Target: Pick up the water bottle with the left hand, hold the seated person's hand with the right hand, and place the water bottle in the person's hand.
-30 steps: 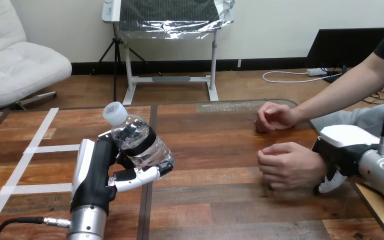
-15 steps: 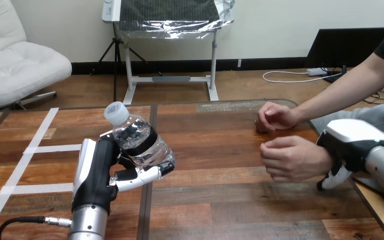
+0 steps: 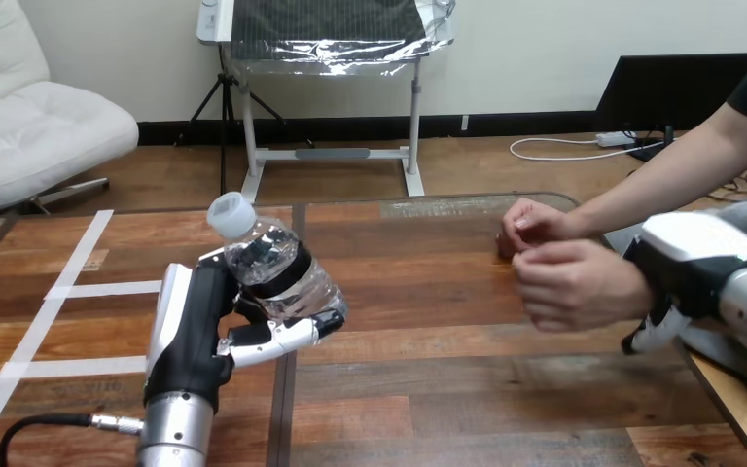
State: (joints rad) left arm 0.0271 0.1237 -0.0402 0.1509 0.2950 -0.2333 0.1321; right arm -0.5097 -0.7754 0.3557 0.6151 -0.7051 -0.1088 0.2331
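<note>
One water bottle in left robot hand.

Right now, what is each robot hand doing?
Left hand: closed around the water bottle.
Right hand: by the person's nearer hand; nearly closed.

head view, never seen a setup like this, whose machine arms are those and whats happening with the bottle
This picture comes from a camera on a humanoid robot's head, looking down over a wooden table. The two machine arms are the robot's own. Its left hand has its fingers curled round a clear water bottle with a white cap, held tilted above the table. A person sits at the right. The robot's right hand is at the wrist of the person's nearer hand; whether it grips cannot be told. The person's farther hand is just behind.
</note>
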